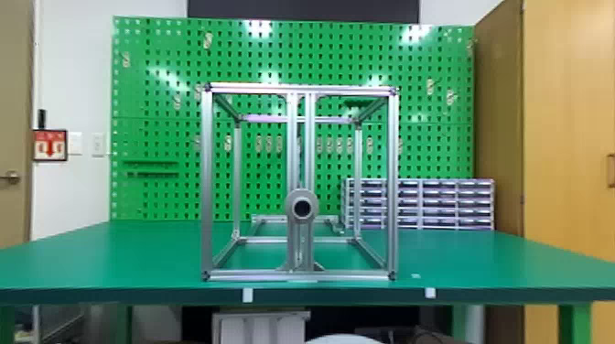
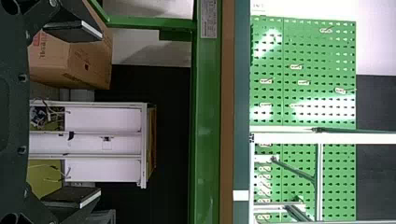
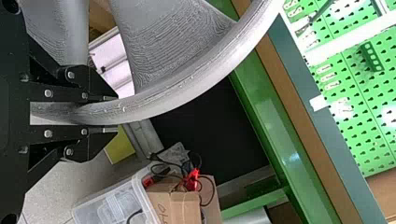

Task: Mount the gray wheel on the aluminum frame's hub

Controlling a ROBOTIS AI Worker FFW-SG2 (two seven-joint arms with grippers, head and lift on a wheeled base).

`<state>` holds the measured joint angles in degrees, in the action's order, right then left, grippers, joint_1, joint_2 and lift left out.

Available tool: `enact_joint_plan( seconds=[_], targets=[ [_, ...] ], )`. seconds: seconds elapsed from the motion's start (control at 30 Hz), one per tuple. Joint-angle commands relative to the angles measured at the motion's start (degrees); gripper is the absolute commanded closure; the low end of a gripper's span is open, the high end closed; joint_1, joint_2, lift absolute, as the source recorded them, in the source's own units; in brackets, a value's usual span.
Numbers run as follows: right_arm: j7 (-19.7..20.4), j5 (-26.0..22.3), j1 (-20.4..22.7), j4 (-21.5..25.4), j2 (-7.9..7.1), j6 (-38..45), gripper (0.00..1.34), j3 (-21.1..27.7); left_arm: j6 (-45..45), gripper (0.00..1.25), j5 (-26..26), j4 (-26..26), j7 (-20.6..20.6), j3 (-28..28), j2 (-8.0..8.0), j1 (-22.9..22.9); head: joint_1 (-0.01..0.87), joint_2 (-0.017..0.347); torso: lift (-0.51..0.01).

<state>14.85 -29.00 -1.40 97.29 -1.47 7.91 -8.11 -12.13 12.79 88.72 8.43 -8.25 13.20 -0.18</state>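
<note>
Green perforated pegboard [image 1: 160,68] stands behind the work area, with small pale hooks across its face. To its left we note a white wall bearing a red-and-white sign [image 1: 50,145]; to its right, a tall light-wood cabinet [image 1: 567,137]. The work surface is a flat green table [image 1: 91,256] with a dark front edge, marked by two white tags. At its rear right sits a gray cabinet of small drawers [image 1: 457,203].

We locate the open box-shaped aluminum frame [image 1: 207,183] upright on the table. Its round gray hub [image 1: 302,208], with a dark center, is on the paired middle uprights.

We find the left gripper [image 2: 100,113] open, its two black fingers well apart. Beyond it are a brown cardboard box [image 2: 84,65] and a white shelf unit [image 2: 102,120]. The right gripper [image 3: 116,113] is closed on the rim of the gray wheel [image 3: 187,88], which is off the hub. Below table level, the right wrist view also shows a clear plastic bin [image 3: 112,205].
</note>
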Motion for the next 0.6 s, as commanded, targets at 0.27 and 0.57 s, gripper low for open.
enact_joint_plan(
  seconds=[0.27, 0.57],
  targets=[
    [0.00, 0.43, 0.09, -0.44, -0.02, -0.09, 1.17, 0.20, 0.09, 0.12, 0.05, 0.05, 0.00, 0.07, -0.01, 0.00, -0.005, 0.006, -0.499],
    [0.00, 6.32, 0.35, -3.51, -0.37, -3.95, 1.17, 0.82, 0.09, 0.12, -0.13, 0.05, 0.00, 0.86, 0.08, 0.09, -0.005, 0.006, -0.499]
  ],
)
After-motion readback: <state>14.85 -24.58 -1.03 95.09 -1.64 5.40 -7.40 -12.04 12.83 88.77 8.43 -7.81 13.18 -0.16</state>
